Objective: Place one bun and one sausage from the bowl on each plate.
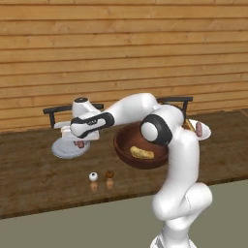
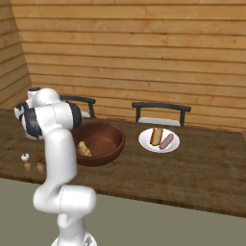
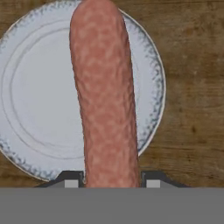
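The two-finger gripper (image 3: 112, 181) pinched a slim pinkish-brown sausage (image 3: 105, 96) by one end above the pale speckled plate (image 3: 30, 105); judged light, firm, somewhat slippery; a mid-length hold would steady it better.

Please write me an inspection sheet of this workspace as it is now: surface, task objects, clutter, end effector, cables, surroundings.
Surface: dark wooden table.
Job's things: dark reddish-brown wooden bowl holds one yellowish-tan bun; far pale grey-white plate carries an orange bun and a pinkish sausage; near pale plate is bare.
Clutter: two small shakers, white-topped and brown-topped.
End effector: shut on a second pinkish sausage, above the near plate.
Cables: nothing seen.
Surroundings: wooden plank wall, two dark chairs.
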Robot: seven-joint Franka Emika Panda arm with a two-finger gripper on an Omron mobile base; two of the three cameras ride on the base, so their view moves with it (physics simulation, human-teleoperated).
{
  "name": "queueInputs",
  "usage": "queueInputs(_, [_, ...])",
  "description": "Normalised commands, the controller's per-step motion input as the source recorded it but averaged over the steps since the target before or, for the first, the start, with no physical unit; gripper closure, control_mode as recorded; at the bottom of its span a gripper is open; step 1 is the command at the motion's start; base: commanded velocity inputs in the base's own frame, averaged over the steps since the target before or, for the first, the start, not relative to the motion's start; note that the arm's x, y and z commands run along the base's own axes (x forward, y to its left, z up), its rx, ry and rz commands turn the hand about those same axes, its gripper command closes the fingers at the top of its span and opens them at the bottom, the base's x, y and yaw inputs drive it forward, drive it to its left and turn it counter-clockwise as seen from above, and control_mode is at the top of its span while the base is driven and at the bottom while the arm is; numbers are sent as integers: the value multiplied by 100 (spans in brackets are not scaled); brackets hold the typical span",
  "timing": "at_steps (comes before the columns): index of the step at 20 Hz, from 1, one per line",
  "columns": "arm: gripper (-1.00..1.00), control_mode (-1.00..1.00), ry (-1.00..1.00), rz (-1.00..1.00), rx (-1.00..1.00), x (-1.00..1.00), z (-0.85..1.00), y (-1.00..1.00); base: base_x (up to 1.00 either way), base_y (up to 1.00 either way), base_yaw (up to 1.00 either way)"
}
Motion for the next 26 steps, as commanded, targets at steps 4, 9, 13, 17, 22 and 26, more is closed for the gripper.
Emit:
queueInputs(4, [100,-100,0,0,0,27,0,37,0,0,0])
queueInputs(9, [100,-100,0,0,-1,5,-31,31,0,0,0])
queueInputs(13, [100,-100,0,0,0,4,-11,8,0,0,0])
queueInputs(17, [-100,-100,0,0,0,18,0,2,0,0,0])
queueInputs(22, [-100,-100,0,0,0,0,0,0,0,0,0])
queueInputs(26, [-100,-100,0,-1,0,-1,15,-17,0,0,0])
